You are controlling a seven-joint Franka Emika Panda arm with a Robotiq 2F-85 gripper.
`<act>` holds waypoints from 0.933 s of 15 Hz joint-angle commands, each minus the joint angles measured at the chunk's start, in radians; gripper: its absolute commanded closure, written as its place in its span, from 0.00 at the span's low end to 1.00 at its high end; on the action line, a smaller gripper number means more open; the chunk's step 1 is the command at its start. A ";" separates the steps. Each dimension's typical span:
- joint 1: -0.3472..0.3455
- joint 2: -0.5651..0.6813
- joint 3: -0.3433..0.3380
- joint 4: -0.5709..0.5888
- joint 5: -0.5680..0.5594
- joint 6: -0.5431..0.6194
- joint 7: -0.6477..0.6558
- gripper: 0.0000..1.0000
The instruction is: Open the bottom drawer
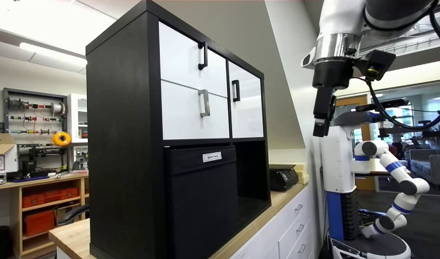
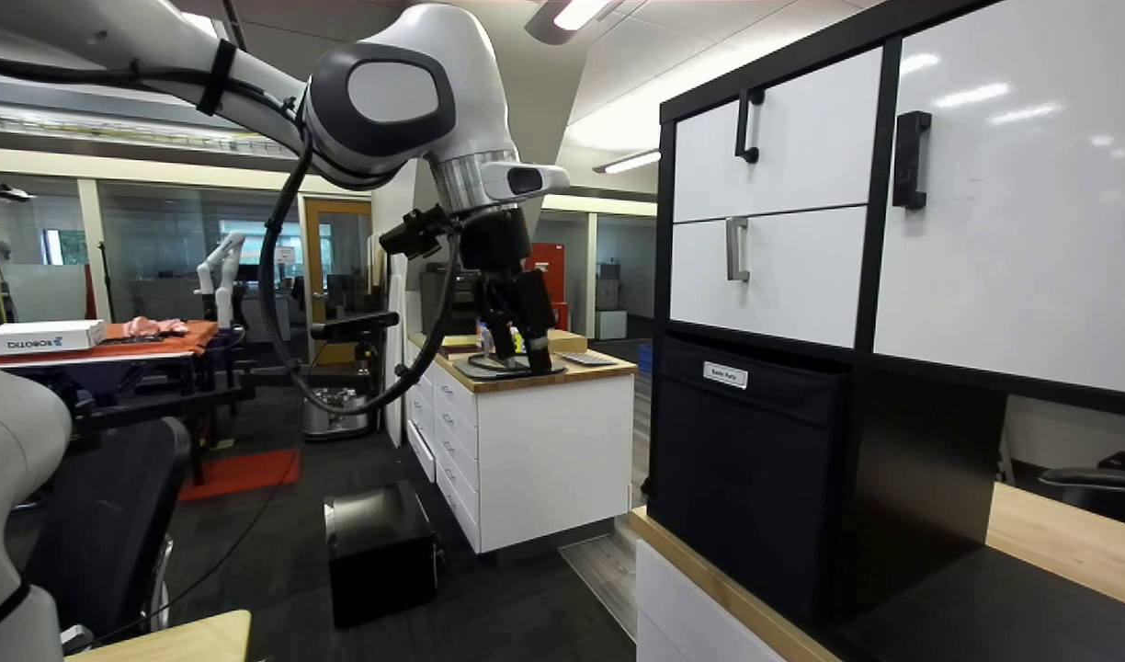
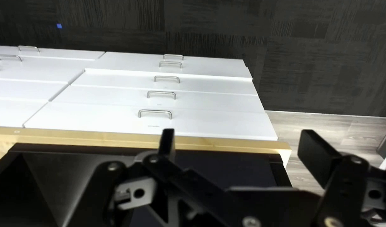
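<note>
The bottom drawer (image 1: 182, 118) has a flat white front and sits flush in the black cabinet (image 1: 119, 151). It also shows flush in an exterior view (image 2: 801, 280). Its grey metal vertical handle (image 1: 205, 103) shows in both exterior views (image 2: 737, 248). My gripper (image 1: 321, 130) points down in front of the cabinet, well apart from the handle. In an exterior view (image 2: 521, 357) it hangs to the left of the cabinet. In the wrist view (image 3: 238, 135) its fingers are wide apart with nothing between them. The bottom drawer and its handle are out of the wrist view.
Above is a white drawer with a black handle (image 1: 203, 55); beside it is a white door with a black handle (image 1: 235, 90). Below is a black fabric bin (image 1: 202, 201) with a white label. The cabinet stands on a wooden counter (image 3: 212, 142) over white drawers (image 3: 193, 121).
</note>
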 commanded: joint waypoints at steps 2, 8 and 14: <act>-0.004 0.032 0.018 0.046 -0.009 0.110 0.041 0.00; -0.020 0.086 0.038 0.113 -0.042 0.250 0.076 0.00; -0.026 0.198 0.042 0.212 -0.062 0.357 0.101 0.00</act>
